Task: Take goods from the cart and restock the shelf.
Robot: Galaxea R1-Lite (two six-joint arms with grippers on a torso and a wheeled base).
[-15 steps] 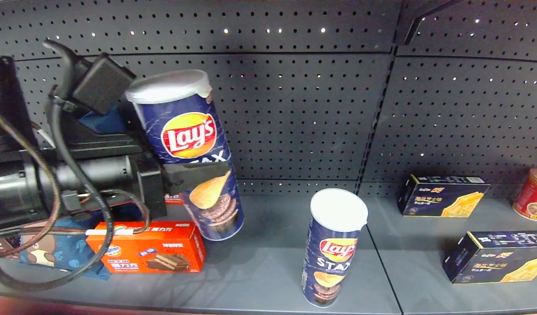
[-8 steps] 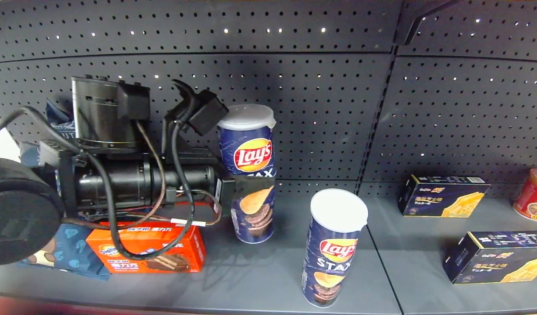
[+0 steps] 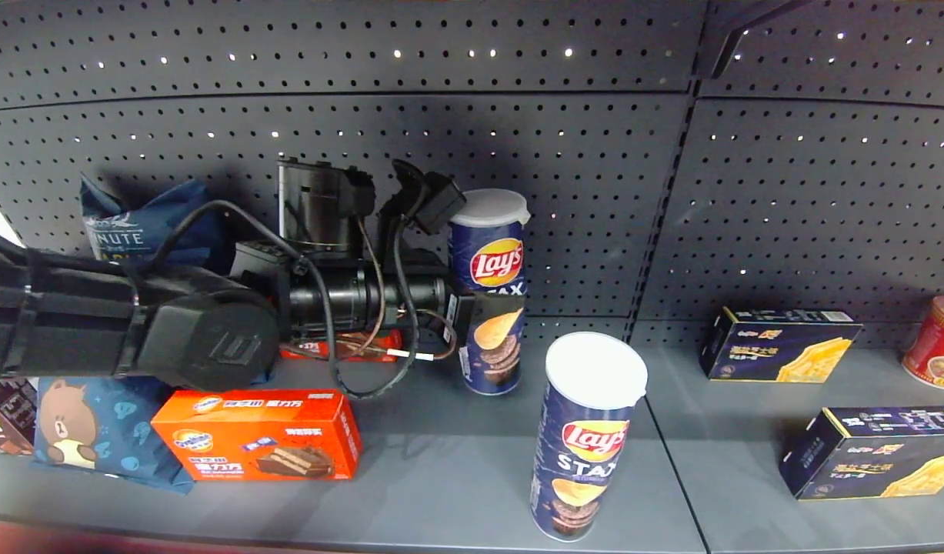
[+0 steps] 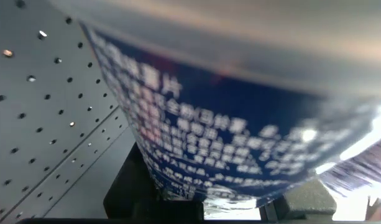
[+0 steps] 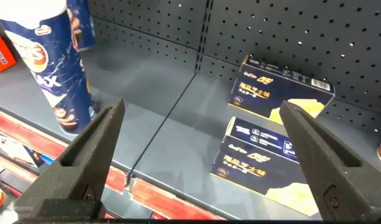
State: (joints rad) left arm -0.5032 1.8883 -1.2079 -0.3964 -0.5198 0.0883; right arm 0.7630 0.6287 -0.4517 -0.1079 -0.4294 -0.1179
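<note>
A blue chips can (image 3: pixel 488 261) with a white lid stands upright near the pegboard at the back of the grey shelf (image 3: pixel 441 477). My left gripper (image 3: pixel 483 308) is shut on its middle, reaching in from the left. In the left wrist view the can's printed side (image 4: pixel 240 137) sits close between the fingers (image 4: pixel 146 193); whether its base touches the shelf I cannot tell. A second, identical can (image 3: pixel 587 438) stands alone nearer the front edge, also seen as the can (image 5: pixel 53 68) in the right wrist view. My right gripper (image 5: pixel 206 168) hangs open in front of the shelf, holding nothing.
An orange biscuit box (image 3: pixel 260 435) and a blue bear-print bag (image 3: pixel 87 431) lie front left, another blue bag (image 3: pixel 133 231) behind the arm. Right of the shelf seam (image 3: pixel 672 462) lie two dark boxes (image 3: pixel 779 344) (image 3: pixel 872 450) and a red cup (image 3: pixel 937 342).
My left arm has carried the held can to the right and deeper into the shelf, lowering it and turning it from tilted to upright. The front can has not moved.
</note>
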